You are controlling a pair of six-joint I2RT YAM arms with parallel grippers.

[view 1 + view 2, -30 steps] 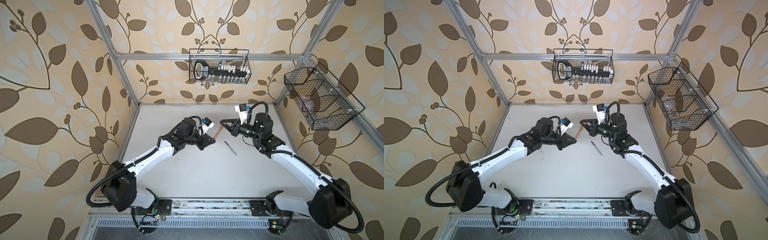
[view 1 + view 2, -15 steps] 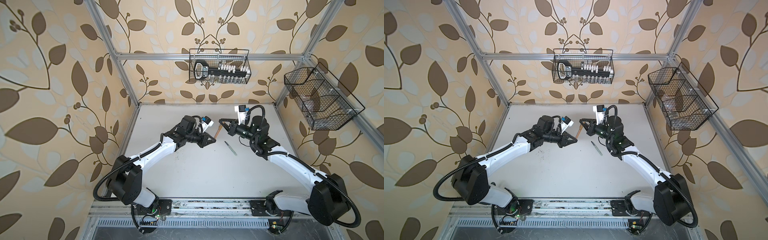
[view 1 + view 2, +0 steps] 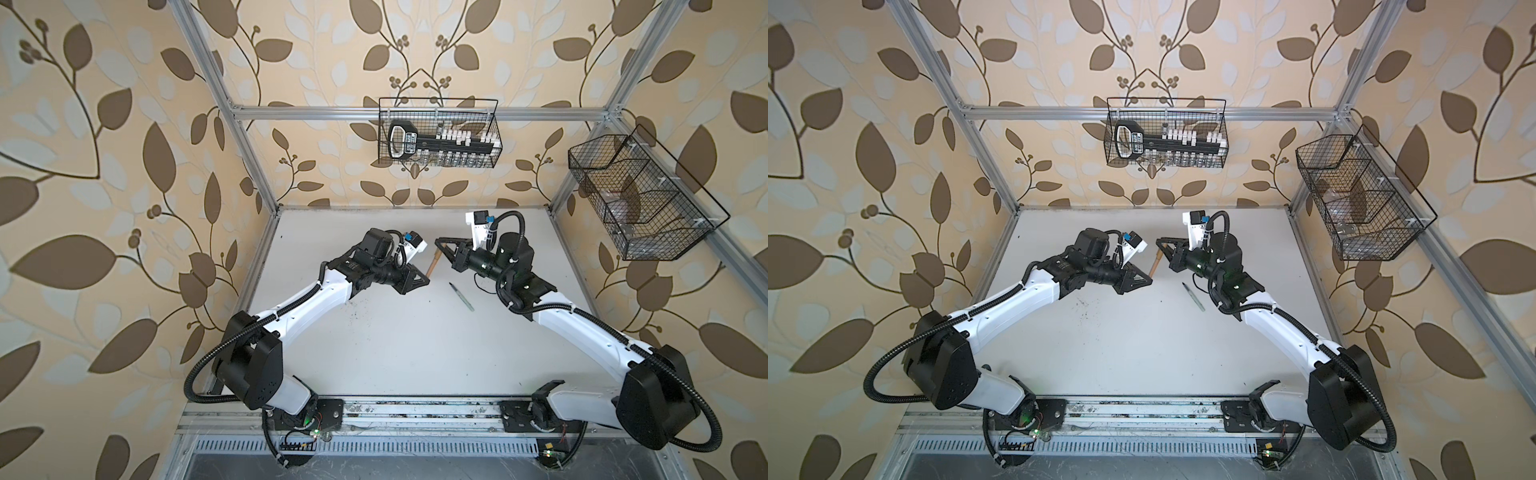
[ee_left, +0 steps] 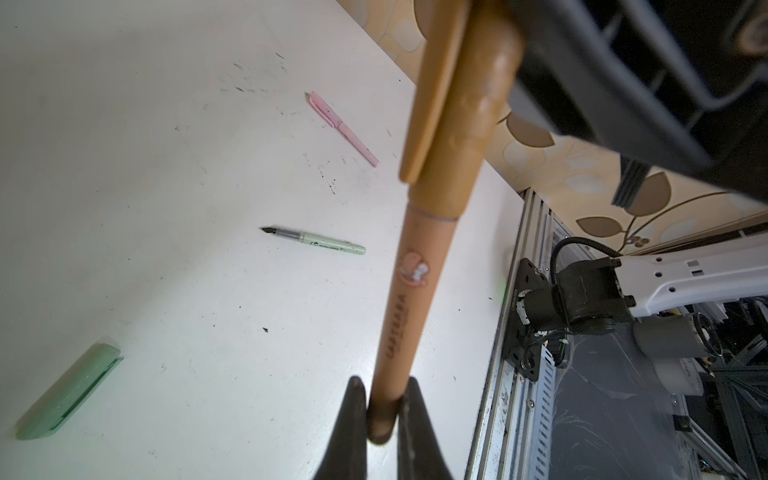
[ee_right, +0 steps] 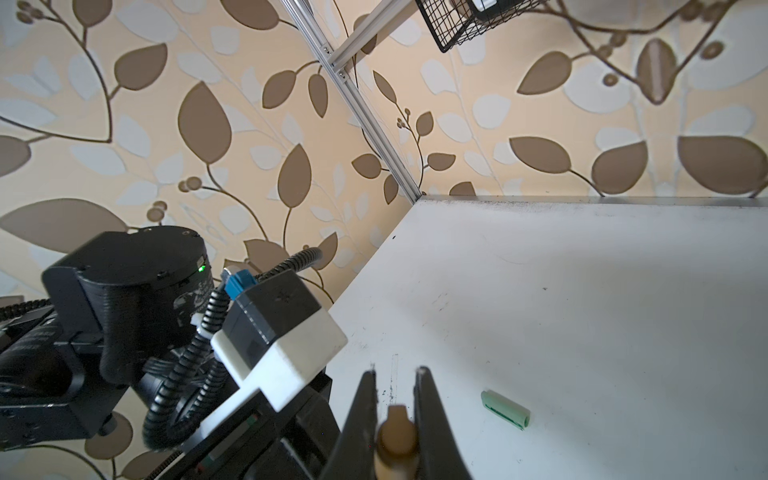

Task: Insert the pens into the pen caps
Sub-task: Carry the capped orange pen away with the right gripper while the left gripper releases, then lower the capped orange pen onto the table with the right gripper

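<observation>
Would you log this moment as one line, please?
left tool: shut on brown pen | right tool: shut on brown cap, fitted over pen | green pen: uncapped on table | green cap: on table

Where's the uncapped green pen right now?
In both top views the green pen lies flat on the table, right of centre, just nearer the robot's base than the held tan pen, beside the right arm.

Soft, even light all round; the white table [image 3: 395, 353] is bright, nearly washed out in my left wrist view. Shadows are faint. Both top views bow at the edges. The tan-brown cap [image 4: 465, 104] blurs, too close for focus.
</observation>
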